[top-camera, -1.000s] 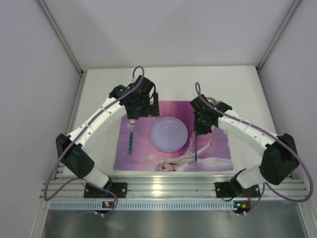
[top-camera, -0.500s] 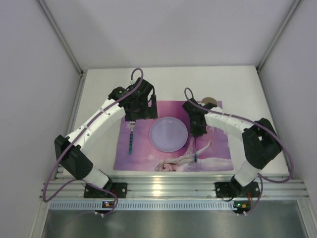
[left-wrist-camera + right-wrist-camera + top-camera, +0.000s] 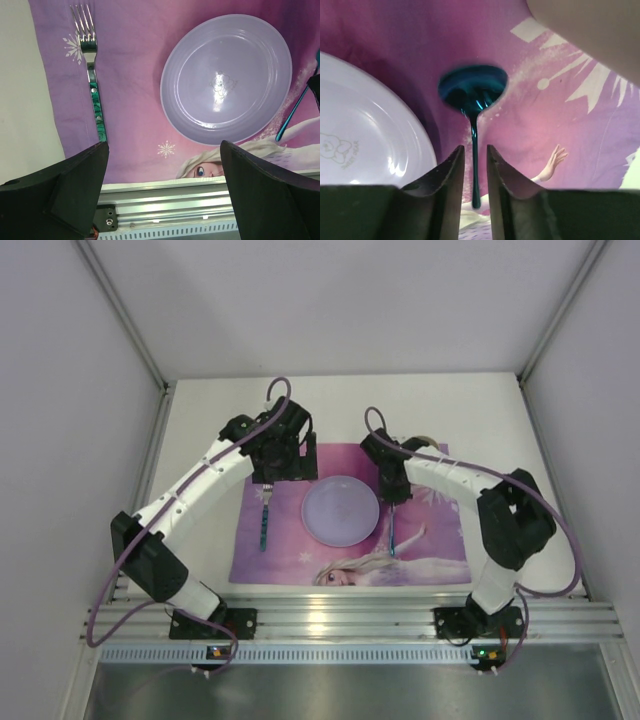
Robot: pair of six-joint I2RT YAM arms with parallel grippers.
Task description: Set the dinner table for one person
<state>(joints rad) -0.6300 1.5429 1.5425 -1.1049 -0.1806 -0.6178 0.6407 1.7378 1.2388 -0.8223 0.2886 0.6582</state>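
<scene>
— Where does the surface sit?
— It fills the middle of the overhead view, white and matte, beneath both claws. Its aluminium rail runs left to right along the bottom of the frame, so that edge lies crosswise. The slanted view does not settle whether width or depth is the longer side.

— What rests on it?
— A purple-pink placemat lies in the centre of the frame, its long axis left to right. A pale lilac plate sits in the middle of it.

— And the claws?
— The left claw hangs above the mat's upper left corner with its jaws spread wide. Bare white surface shows down the left edge of its wrist view. The right claw is low over the mat just right of the plate. Its jaws are narrow and stand either side of the handle of a teal spoon, with a sliver of gap on each side.

— The cutlery?
— A fork lies on the mat left of the plate, tines toward the top of the overhead frame. The spoon lies on the mat right of the plate, bowl toward the top and handle toward the rail.
</scene>
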